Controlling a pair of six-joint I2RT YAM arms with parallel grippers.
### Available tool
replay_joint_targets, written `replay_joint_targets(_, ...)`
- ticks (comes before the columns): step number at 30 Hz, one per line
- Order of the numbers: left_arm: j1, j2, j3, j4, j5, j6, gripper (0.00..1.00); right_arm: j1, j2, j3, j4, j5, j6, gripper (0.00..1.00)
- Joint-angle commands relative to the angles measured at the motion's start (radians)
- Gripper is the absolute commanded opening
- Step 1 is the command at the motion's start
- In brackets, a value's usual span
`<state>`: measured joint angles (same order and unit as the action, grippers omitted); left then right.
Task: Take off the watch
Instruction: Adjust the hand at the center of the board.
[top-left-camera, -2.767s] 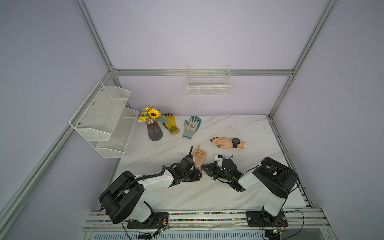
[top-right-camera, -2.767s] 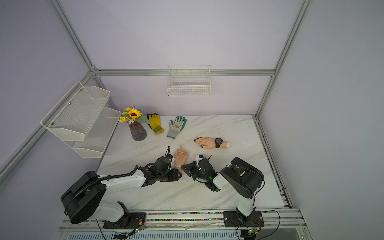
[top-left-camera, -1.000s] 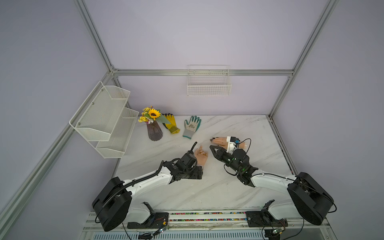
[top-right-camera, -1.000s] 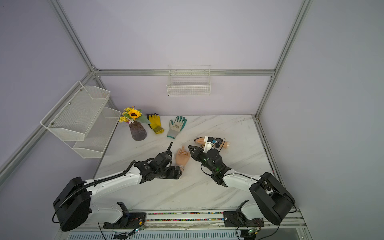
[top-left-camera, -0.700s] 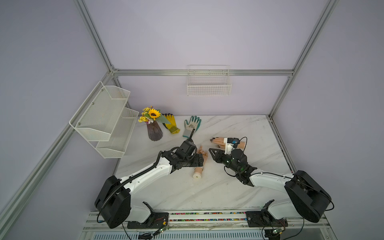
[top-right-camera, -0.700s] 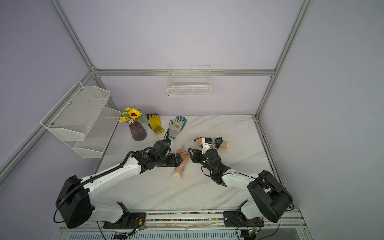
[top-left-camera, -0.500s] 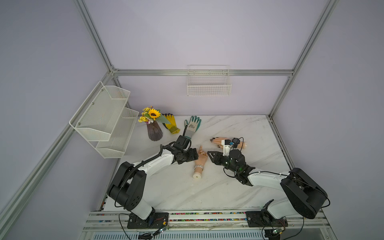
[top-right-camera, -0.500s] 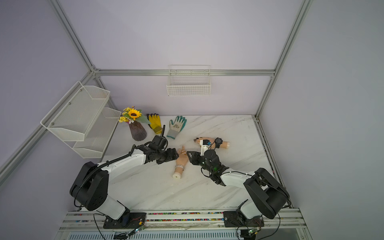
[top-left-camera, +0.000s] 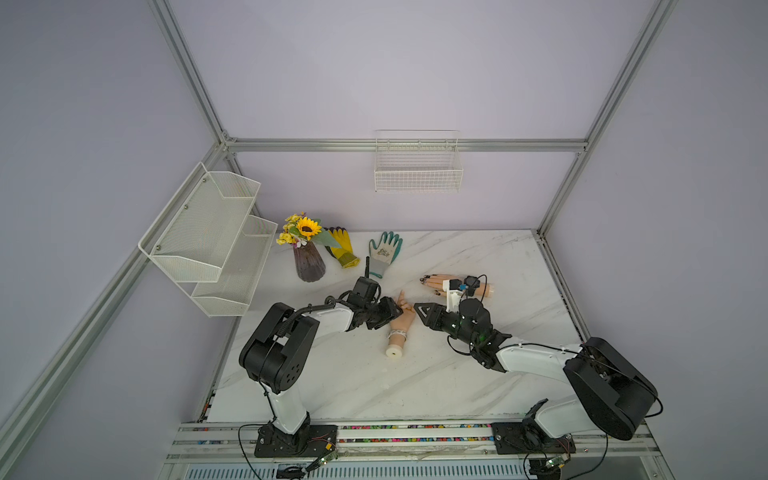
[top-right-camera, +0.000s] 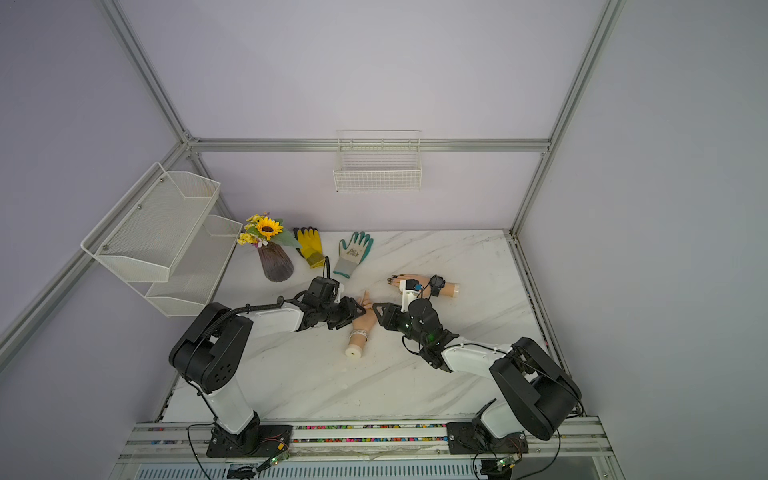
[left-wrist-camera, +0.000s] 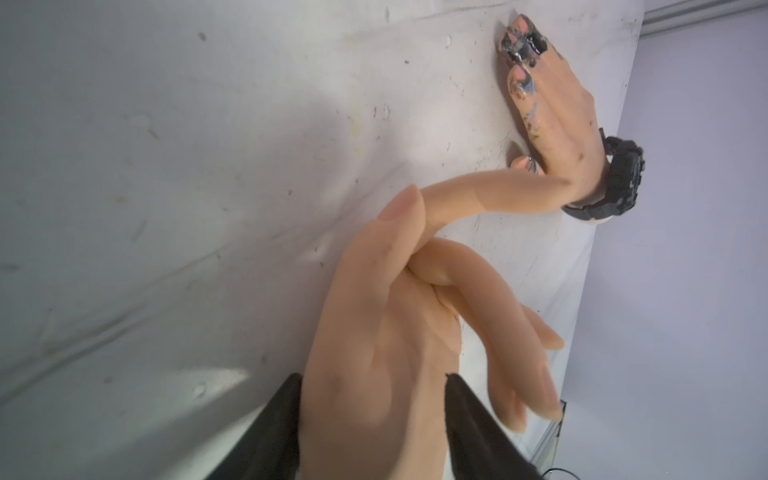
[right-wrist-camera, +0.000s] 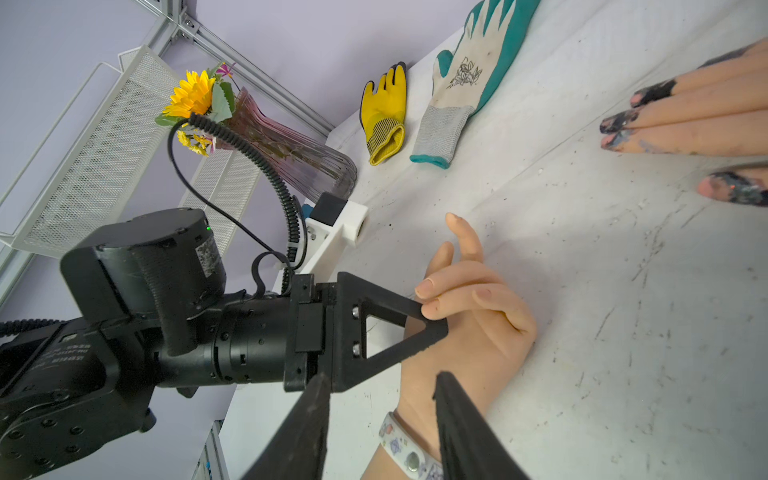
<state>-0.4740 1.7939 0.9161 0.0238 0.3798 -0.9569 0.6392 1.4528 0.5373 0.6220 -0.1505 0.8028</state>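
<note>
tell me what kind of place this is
Probably a robot lab test cell: a bare metal frame with plain walls, a left arm and right arm bolted to a rail, and props like a dummy hand.

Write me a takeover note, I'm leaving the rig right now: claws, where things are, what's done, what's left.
Left claw: closing on the clean hand, which lies mid-table.
Right claw: open, hovering above and to the right of that hand, gripping nothing.
Black watch: on the stained hand, farther back, untouched.
Done: nothing yet.
Left: neither strap is off yet. I can't tell whether the white band is a watch.
</note>
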Motion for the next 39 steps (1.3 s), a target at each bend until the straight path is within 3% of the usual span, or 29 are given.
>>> replay_joint_targets(1, 0.001, 0.015, -0.022, 0.114, 0.004, -0.051, 0.4, -0.004, -0.026, 0.033, -0.044, 0.015, 0.009, 0.45)
replay_joint_targets(4, 0.0, -0.035, -0.074, 0.161, -0.073, -0.095, 0.21, -0.004, -0.044, 0.03, -0.049, 0.014, 0.003, 0.47)
replay_joint_targets(7, -0.001, -0.162, -0.16, 0.146, -0.283, -0.193, 0.01, -0.004, -0.058, 0.03, -0.045, -0.009, 0.007, 0.5)
replay_joint_targets(10, -0.015, -0.279, -0.249, 0.091, -0.48, -0.33, 0.0, 0.015, -0.057, 0.038, -0.036, -0.033, 0.013, 0.56)
replay_joint_targets(13, -0.04, -0.328, -0.271, 0.01, -0.577, -0.384, 0.0, 0.103, -0.042, 0.041, -0.009, -0.013, -0.017, 0.81)
replay_joint_targets(14, -0.051, -0.328, -0.267, -0.014, -0.595, -0.398, 0.03, 0.146, -0.032, 0.045, -0.006, 0.01, -0.038, 0.97)
replay_joint_targets(21, -0.148, -0.328, -0.335, -0.03, -0.705, -0.598, 0.34, 0.37, 0.127, 0.12, -0.076, 0.198, -0.105, 0.98)
replay_joint_targets(23, -0.165, -0.336, -0.341, -0.031, -0.724, -0.626, 0.35, 0.416, 0.183, 0.146, -0.105, 0.257, -0.132, 0.98)
replay_joint_targets(29, -0.178, -0.355, -0.363, -0.037, -0.702, -0.648, 0.51, 0.445, 0.245, 0.146, -0.162, 0.435, -0.167, 0.97)
replay_joint_targets(32, -0.178, -0.39, -0.378, -0.041, -0.694, -0.612, 0.68, 0.446, 0.236, 0.126, -0.198, 0.51, -0.216, 0.94)
replay_joint_targets(35, -0.176, -0.462, -0.362, -0.068, -0.702, -0.493, 0.84, 0.446, 0.225, 0.107, -0.217, 0.53, -0.281, 0.91)
replay_joint_targets(39, -0.173, -0.55, -0.289, -0.217, -0.734, -0.318, 0.93, 0.446, 0.237, 0.106, -0.223, 0.516, -0.31, 0.95)
